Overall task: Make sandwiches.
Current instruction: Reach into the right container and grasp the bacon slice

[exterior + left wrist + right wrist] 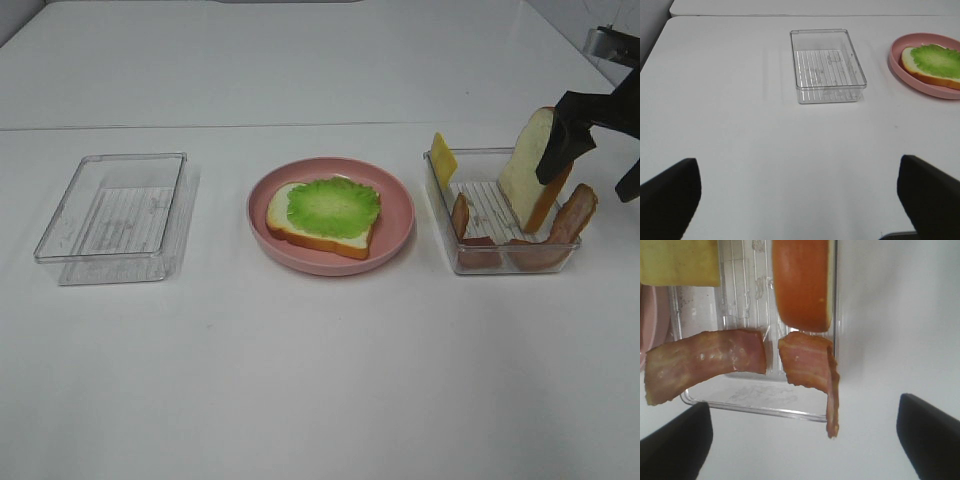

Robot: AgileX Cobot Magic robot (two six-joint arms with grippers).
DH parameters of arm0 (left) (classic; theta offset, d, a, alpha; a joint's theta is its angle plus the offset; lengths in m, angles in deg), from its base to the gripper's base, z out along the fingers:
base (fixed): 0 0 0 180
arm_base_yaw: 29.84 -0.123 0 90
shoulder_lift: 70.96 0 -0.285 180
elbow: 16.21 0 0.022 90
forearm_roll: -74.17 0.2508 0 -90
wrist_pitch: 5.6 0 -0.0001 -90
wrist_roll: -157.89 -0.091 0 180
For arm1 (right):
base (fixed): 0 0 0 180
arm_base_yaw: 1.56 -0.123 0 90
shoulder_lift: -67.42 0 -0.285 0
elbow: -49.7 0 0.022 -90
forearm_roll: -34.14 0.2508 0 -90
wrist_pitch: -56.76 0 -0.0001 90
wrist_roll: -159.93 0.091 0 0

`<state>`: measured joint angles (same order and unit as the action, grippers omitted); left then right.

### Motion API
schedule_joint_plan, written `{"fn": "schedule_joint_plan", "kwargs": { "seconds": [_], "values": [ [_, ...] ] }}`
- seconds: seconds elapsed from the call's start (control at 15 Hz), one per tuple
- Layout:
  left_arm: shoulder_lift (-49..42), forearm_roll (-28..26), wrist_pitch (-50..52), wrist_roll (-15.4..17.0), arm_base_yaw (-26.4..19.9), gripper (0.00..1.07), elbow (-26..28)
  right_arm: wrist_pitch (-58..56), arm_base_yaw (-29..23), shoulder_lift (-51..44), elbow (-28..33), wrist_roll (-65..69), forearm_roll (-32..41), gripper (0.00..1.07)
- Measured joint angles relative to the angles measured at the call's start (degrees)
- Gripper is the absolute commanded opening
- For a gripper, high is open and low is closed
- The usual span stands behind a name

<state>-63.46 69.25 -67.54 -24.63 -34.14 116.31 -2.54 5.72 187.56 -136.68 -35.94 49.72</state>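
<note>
In the middle of the overhead view sits the half-built sandwich (325, 215): one white bread slice (318, 240) with an orange-brown crust, lying flat on a pink plate (398, 215) and mostly covered by a ruffled green lettuce leaf (334, 205). At the right of the frame a clear tray (446, 225) holds a second bread slice (522, 172) standing on edge, a yellow cheese square (442, 158) leaning in its upper-left corner, and reddish-brown bacon strips (575, 212) draped against the walls. The right gripper (595, 165) hovers by that upright slice, jaws spread wide, gripping nothing. The left gripper (797, 200) gapes wide too, over the white table (740, 150), with another clear tray (60, 205) at the left
</note>
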Motion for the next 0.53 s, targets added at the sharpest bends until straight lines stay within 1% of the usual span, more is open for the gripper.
{"fn": "schedule_joint_plan", "kwargs": {
  "seconds": [0.13,0.33,0.4,0.47,0.53],
  "values": [
    [0.00,0.00,0.00,0.00,0.00,1.02,0.00,0.23,0.00,1.83,0.00,-0.11,0.06,0.96],
    [0.00,0.00,0.00,0.00,0.00,1.02,0.00,0.34,0.00,4.01,0.00,-0.29,0.06,0.92],
    [0.00,0.00,0.00,0.00,0.00,1.02,0.00,0.40,0.00,4.35,0.00,-0.46,0.17,0.87],
    [0.00,0.00,0.00,0.00,0.00,1.02,0.00,0.52,0.00,4.64,0.00,-0.63,0.17,0.79],
    [0.00,0.00,0.00,0.00,0.00,1.02,0.00,0.52,0.00,4.93,0.00,-0.69,0.23,0.75]
  ]
}}
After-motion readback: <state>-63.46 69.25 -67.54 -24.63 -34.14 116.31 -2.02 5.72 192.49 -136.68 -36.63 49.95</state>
